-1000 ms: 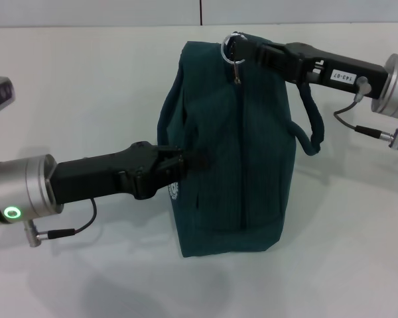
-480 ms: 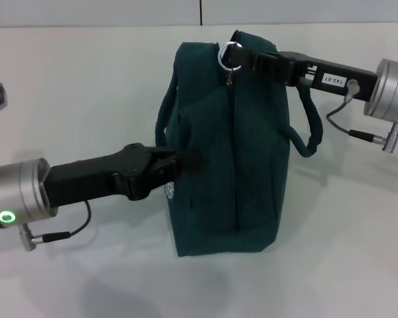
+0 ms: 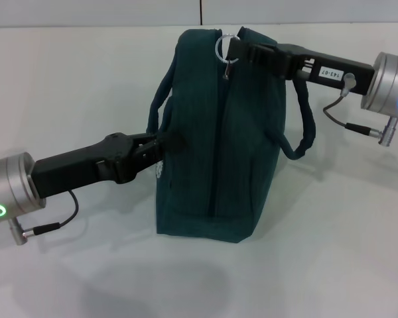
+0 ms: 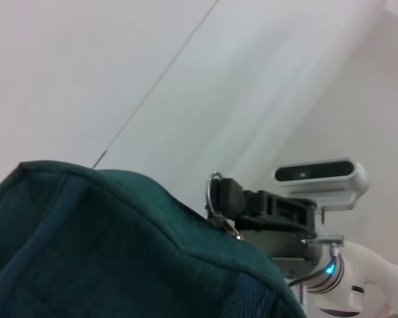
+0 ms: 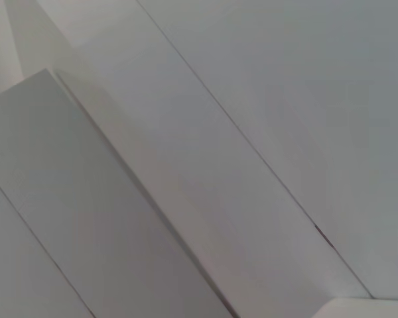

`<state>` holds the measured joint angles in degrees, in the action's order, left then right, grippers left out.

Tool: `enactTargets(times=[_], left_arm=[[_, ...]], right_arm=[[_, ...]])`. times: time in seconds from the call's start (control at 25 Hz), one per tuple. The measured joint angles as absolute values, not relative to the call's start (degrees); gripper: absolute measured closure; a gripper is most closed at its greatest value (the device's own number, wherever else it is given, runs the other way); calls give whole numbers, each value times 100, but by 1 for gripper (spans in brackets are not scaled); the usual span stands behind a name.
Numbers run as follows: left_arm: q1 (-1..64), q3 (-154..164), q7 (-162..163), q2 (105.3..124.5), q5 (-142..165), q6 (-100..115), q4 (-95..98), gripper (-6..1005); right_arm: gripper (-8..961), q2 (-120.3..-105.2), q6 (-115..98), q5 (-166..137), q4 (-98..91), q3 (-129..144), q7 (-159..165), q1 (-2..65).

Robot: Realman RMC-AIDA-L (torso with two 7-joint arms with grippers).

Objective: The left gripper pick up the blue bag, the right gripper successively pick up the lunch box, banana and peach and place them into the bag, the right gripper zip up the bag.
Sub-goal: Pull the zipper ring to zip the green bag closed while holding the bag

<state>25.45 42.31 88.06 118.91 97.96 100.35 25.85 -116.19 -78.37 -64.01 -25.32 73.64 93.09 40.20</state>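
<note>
The blue bag hangs between the left gripper (clamped on its side) and the right gripper, clenched on its zipper ring.

The blue bag was coloured a dark teal-blue throughout, its fabric marked by a fine ribbed weave, and its loop handles were of the same teal. A silver ring pull was seen at its top seam, and part of a small white logo on its side. The left pincer and the right pincer were black; each arm was black with a silver wrist. A green light was lit on the left wrist, a blue one on the right. A white label with dark characters was borne by the right arm. The table was plain white.
</note>
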Motion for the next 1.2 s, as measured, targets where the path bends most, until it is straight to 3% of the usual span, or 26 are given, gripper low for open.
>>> enactTargets(times=[1.2], left_arm=[[2282,4258,8836,11787,9825,10536,2632,949]], right_arm=[[898,-11610,-7218,-6219,-2522,7321,9149,4105]])
